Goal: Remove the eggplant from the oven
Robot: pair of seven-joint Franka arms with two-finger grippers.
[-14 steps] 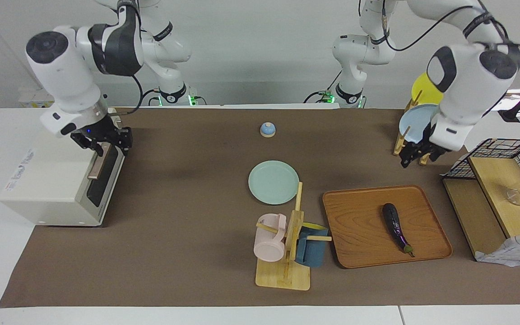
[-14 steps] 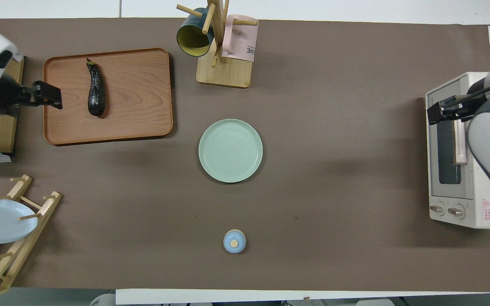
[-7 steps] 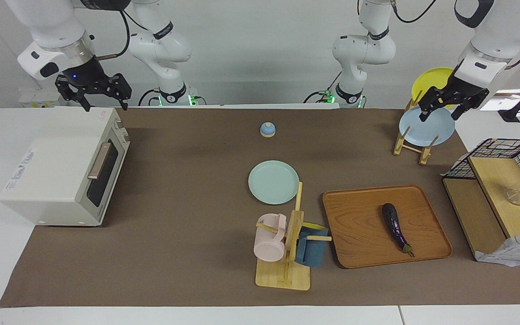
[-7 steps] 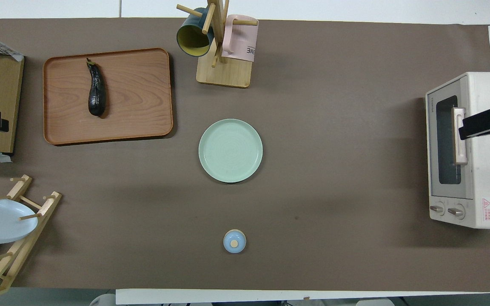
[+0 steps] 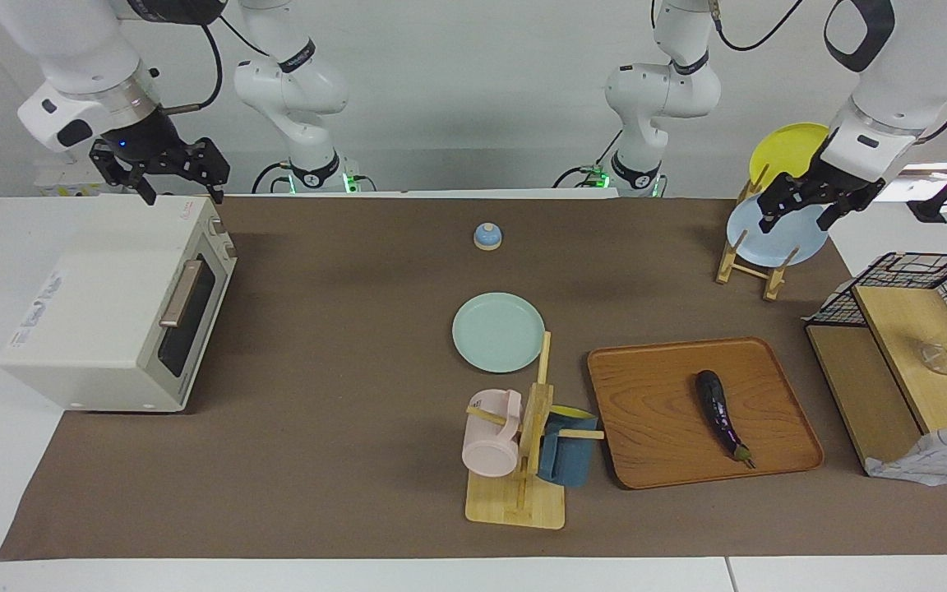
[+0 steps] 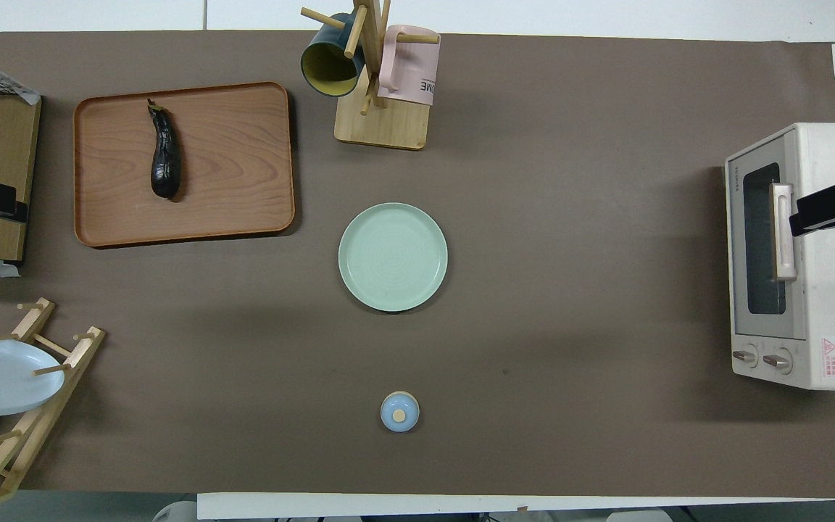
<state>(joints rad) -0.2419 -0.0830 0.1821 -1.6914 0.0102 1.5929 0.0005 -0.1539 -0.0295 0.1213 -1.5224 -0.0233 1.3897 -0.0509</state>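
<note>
Your right gripper (image 5: 159, 168) hangs raised over the top of the oven (image 5: 112, 308), at the right arm's end of the table, fingers spread wide and holding nothing. Below it the oven's dark glass door is shut, its tan handle (image 5: 181, 293) untouched by either finger.

Toward the middle of the table, well clear of both grippers, sit a pale green plate (image 5: 498, 331), a small blue bell (image 5: 487, 236) and a wooden mug stand (image 5: 523, 460) with a pink mug and a blue one.

The eggplant (image 5: 721, 415) lies on a wooden tray (image 5: 654, 411) at the left arm's end of the table, well apart from the oven and out of it. Its long axis runs roughly straight away from the robots, slightly slanted, with the greenish stem end pointing away from them and the rounded end toward them.

Your left gripper (image 5: 802, 205) hangs raised near the tray's outer end, in front of the blue plate in that view, jaws wide and empty, well apart from the eggplant.

By the look of it, the job is done. The risk from here is a careless descent: the left gripper dropping would strike the tray's end, and the right gripper dropping would strike the oven top.
</note>
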